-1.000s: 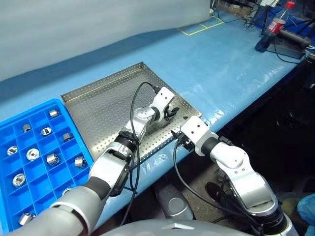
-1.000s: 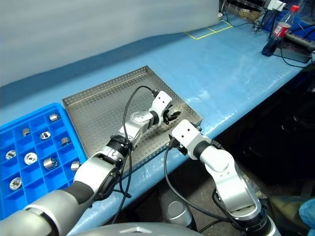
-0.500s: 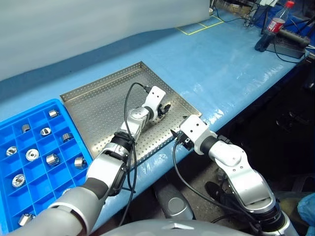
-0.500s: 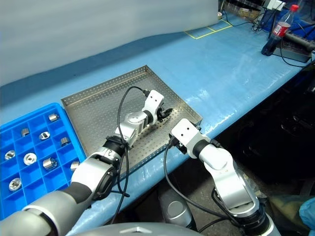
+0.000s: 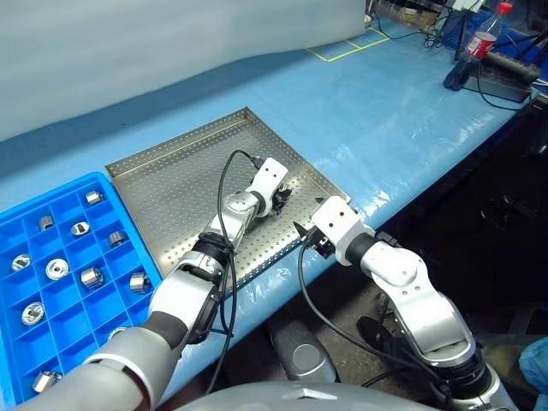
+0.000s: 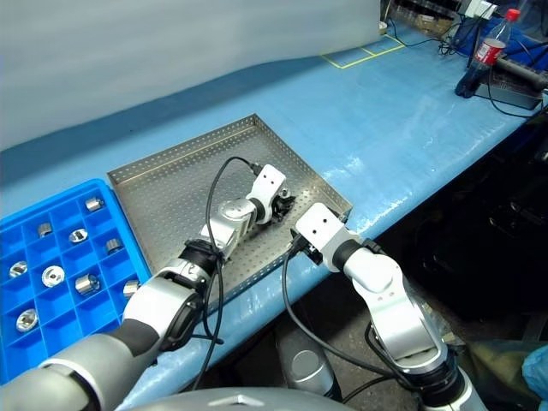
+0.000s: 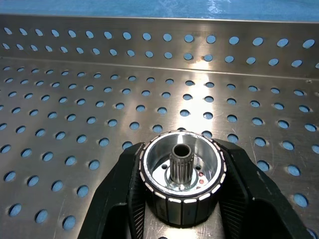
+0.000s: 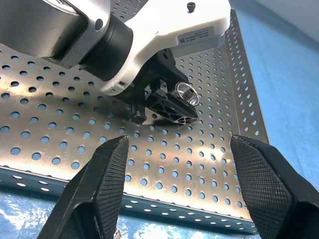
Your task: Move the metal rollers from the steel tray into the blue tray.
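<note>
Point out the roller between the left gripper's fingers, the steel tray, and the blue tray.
metal roller (image 7: 182, 175), left wrist view, on its recessed face beside the central hub.
steel tray (image 5: 175, 184), left eye view, on bare perforated floor.
blue tray (image 5: 96, 177), left eye view, on its far rim.

Head views look down; both wrist views near the steel tray (image 5: 171, 184).

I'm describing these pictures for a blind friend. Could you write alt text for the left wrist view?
A small shiny silver metal roller with a central hub sits between the two black fingers of the robot's left gripper, which press against its sides. It rests on the perforated floor of the large silver steel tray, whose low rim runs across behind.
</note>
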